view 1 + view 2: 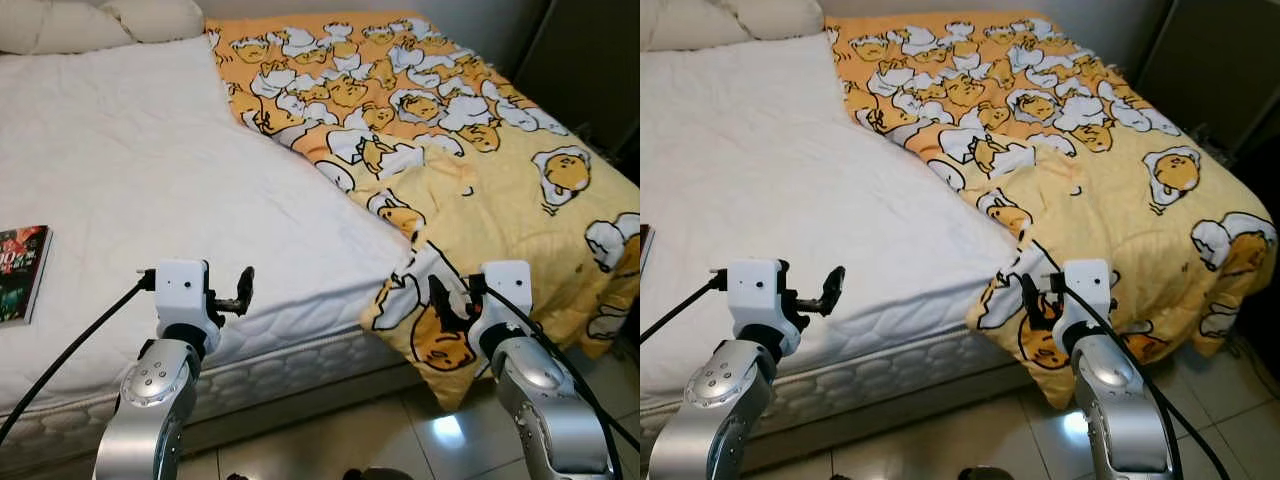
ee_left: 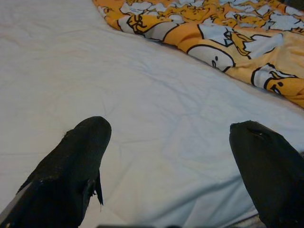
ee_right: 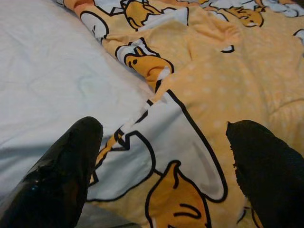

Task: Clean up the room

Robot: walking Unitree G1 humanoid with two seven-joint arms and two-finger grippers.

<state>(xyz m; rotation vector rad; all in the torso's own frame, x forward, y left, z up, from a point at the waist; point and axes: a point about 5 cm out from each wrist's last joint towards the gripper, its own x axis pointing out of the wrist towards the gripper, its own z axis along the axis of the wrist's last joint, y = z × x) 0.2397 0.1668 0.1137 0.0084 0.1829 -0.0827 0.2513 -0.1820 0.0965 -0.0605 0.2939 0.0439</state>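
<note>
Far to the left of the left pincer (image 1: 243, 290): a book (image 1: 22, 272), flat on the white mattress (image 1: 150, 170), close to the near edge of the bed. Ahead of and around that pincer: bare quilted sheet, wide and uncluttered up to the pillows (image 1: 95, 22) at the head. Left pincer raised over the near edge of the mattress, fingers (image 2: 71, 166) spread wide with only sheet between them, touching nothing. Below it: the piped side of the mattress, then tiled floor (image 1: 330, 440).

Between the two pincers: more open sheet, ending at the ragged diagonal edge of the yellow cartoon blanket (image 1: 470, 150), running from the head of the bed down to the near corner. Blanket bunched over the right half of the bed, rumpled in the middle, one corner spilling over the mattress edge and hanging toward the floor.

Right pincer (image 3: 161, 156) just before that hanging corner, fingers (image 3: 61, 171) spread apart, one over the sheet-blanket border and the other over the blanket; contact with the fabric not clear. Right of the right pincer: blanket draping off the far side of the bed, dark furniture (image 1: 590, 60) beyond.
</note>
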